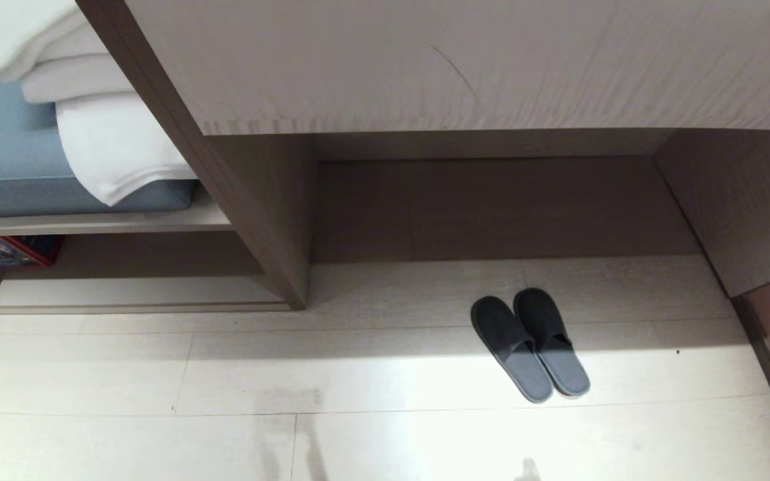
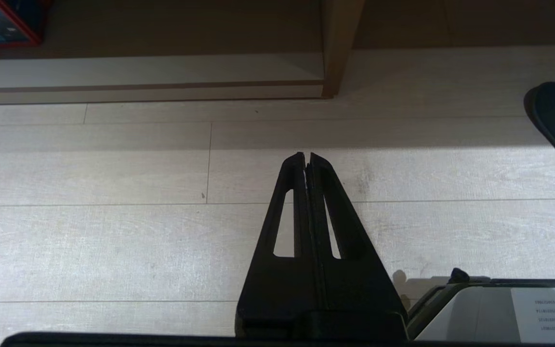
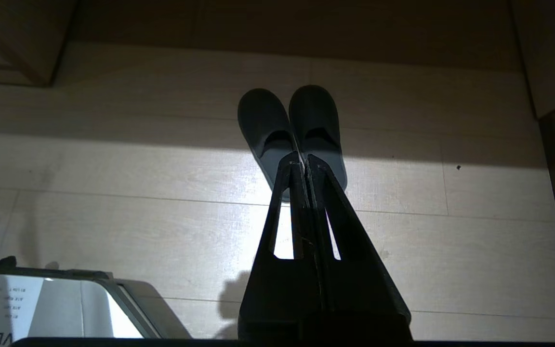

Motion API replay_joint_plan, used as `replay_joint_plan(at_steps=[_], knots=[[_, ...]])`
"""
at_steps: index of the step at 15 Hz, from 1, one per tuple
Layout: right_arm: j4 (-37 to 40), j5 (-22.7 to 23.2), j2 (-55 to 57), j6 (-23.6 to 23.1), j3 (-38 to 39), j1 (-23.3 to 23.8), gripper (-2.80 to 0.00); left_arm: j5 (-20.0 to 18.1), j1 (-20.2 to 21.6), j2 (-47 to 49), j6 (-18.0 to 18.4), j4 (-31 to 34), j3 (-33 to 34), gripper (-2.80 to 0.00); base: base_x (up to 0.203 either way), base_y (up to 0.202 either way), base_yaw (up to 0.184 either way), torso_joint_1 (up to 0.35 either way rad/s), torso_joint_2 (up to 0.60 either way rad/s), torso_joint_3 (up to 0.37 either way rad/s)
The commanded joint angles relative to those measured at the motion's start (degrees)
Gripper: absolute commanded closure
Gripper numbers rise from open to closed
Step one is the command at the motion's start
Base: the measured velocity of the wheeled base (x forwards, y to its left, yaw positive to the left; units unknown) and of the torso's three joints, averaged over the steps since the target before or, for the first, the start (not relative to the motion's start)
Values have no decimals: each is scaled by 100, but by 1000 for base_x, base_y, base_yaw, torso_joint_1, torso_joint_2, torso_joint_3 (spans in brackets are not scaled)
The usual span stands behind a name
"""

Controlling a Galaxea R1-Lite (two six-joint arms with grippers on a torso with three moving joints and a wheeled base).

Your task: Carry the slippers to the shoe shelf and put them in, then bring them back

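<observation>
Head view shows the slippers (image 1: 530,347) lying side by side on the pale floor (image 1: 158,374), toes toward twelve o'clock, at about four o'clock from the vertical divider panel (image 1: 251,200) and just outside the mouth of the desk recess; the shoe shelf (image 1: 124,290) sits off at nine o'clock, under a cushion bearing folded towels (image 1: 104,133). Neither arm appears here. Left wrist view has the left gripper (image 2: 306,156) clenched on nothing above bare floor, one slipper's edge at three o'clock. Right wrist view has the right gripper (image 3: 301,159) likewise clenched and empty, pointing straight at the pair's heels. The risk, as I judge it, is that the two soft, touching slippers get pinched unevenly, so one slides out or drops during the carry; a sideways swing toward the shelf could also clip the divider panel, and the low opening leaves little room above.
</observation>
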State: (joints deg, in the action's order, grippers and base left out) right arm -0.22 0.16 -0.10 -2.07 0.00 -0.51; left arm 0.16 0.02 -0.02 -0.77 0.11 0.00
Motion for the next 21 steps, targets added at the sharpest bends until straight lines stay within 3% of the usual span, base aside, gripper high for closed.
replay_joint_plan(at_steps=[1, 21], knots=[[-4, 2, 10, -4, 9, -2, 0, 2, -1, 2, -2, -2, 0, 0, 0, 0, 0, 5, 0, 204], [-4, -7, 10, 14, 9, -2, 0, 2, 6, 2, -11, -2, 0, 0, 0, 0, 0, 4, 1, 201]])
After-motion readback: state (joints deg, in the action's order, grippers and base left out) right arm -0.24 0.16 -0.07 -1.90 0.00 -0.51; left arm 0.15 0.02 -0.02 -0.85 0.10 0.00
